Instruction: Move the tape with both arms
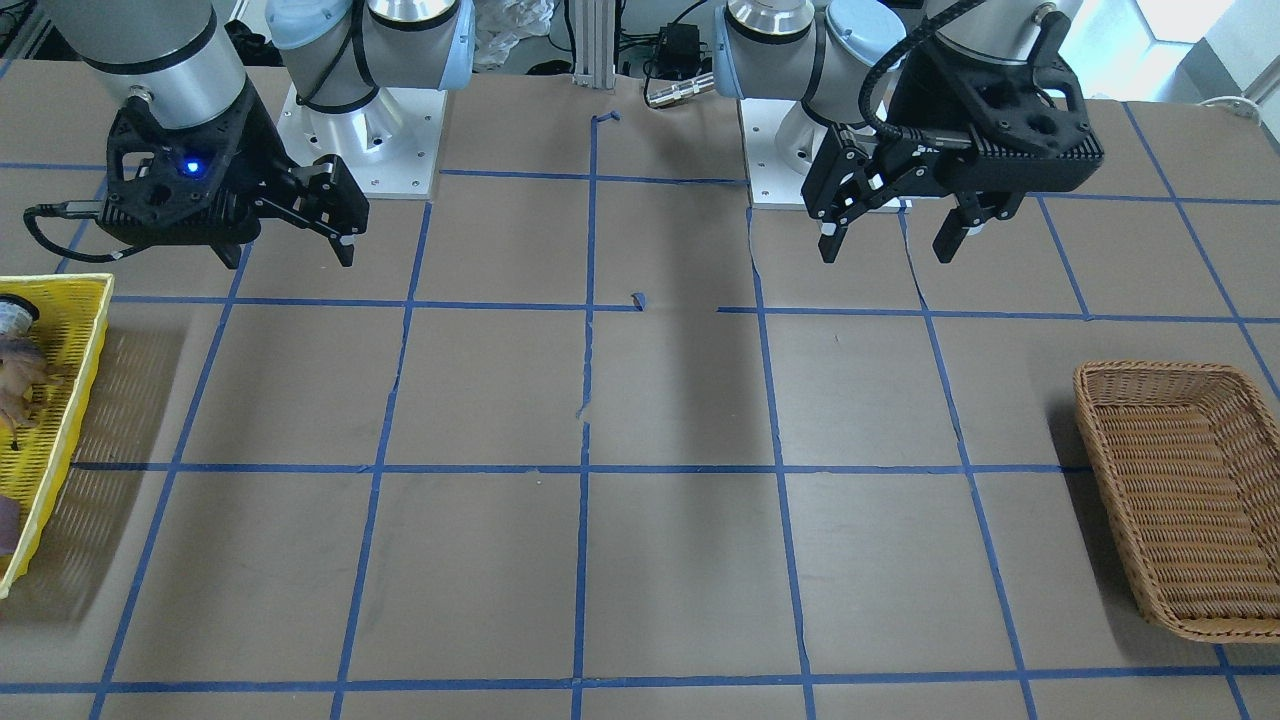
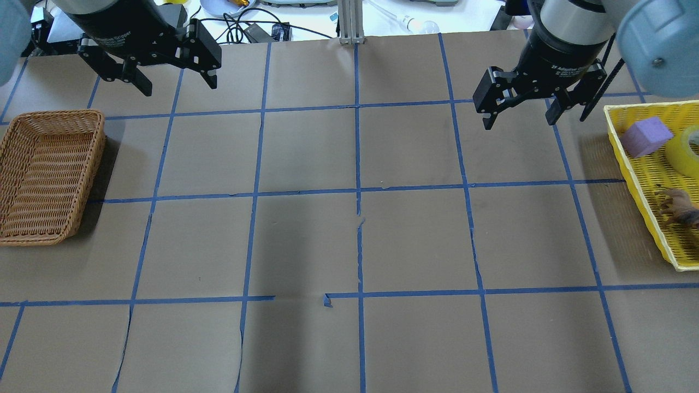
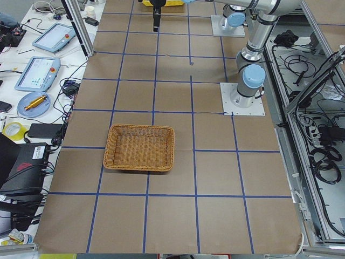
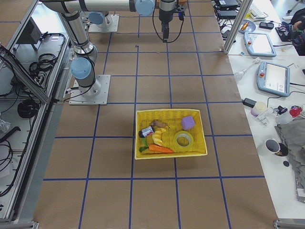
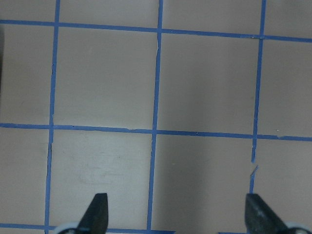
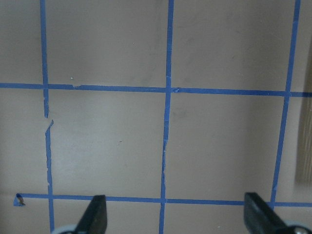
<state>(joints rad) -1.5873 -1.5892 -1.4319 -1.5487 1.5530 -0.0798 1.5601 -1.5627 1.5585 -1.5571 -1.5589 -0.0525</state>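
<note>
Where blue lines (image 2: pixel 358 190) cross, brown paper (image 2: pixel 306 147) covers the table (image 2: pixel 415 240).

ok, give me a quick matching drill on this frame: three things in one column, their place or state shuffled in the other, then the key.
Column A
1. tape
2. wicker basket
3. right gripper

Column B
a. open, holding nothing, above the table
b. lying in the yellow tray, beside the purple block
c. empty, at the robot's left end of the table

Pairs: 1-b, 2-c, 3-a
</note>
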